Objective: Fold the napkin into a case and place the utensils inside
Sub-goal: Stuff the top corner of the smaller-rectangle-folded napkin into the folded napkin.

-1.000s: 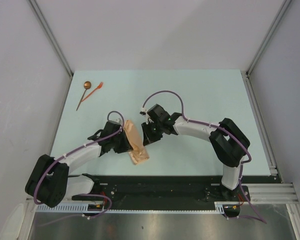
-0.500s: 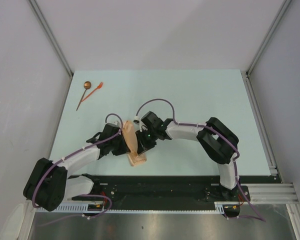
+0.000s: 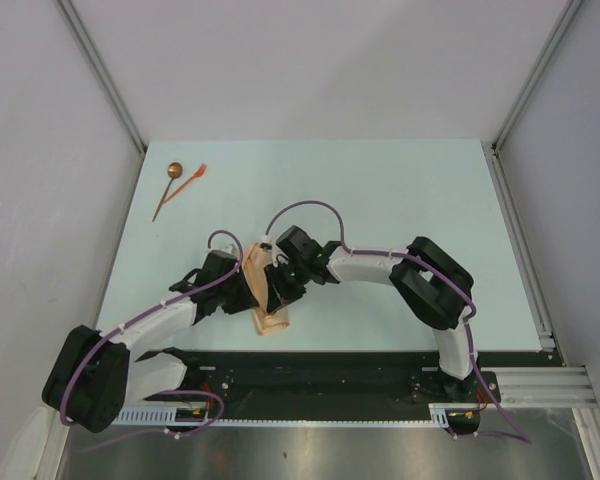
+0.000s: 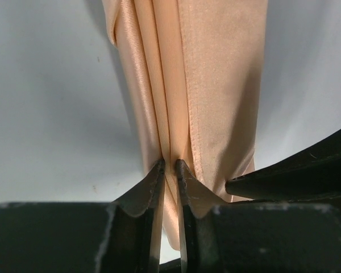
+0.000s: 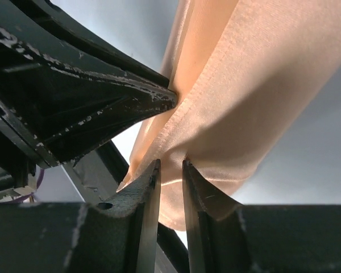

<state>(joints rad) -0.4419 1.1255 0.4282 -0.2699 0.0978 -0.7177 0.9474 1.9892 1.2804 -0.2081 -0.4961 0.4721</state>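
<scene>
Firstly, the surface: we record a pale mint-green flat desk (image 3: 410,200), enclosed by plain grey-white walls (image 3: 310,70) with slanted aluminium corner posts (image 3: 103,75). A black base plate (image 3: 320,375) runs along the near edge under both arm bases, with a brushed metal sheet (image 3: 310,450) in front of it.

Item: one soft tan-orange cloth napkin (image 3: 271,322), gathered into a narrow layered strip at the near middle of the desk, running roughly front to back between the two arms.

Item: left claw (image 4: 169,165), fingers drawn narrow and pinching a few inner folds of the napkin.

Item: right claw (image 5: 169,164), fingers likewise nearly together, nipping an outer fold from the opposite side. The two claws sit just beside each other on the strip.

Item: one thin dark-handled spoon with a round coppery-brown bowl (image 3: 167,188), at the far left corner of the desk, well apart from the napkin.

Item: one short orange-red plastic fork-like piece (image 3: 191,179), just beside the spoon, on its right.

Not legible: from above, the claws cover the sides of the strip's middle, so only its ends and a band between the claws show. Both wrist views cut the napkin off at the frame edges. We cannot tell whether the gripped part rests on the desk or hangs above it, nor how many layers there are.
</scene>
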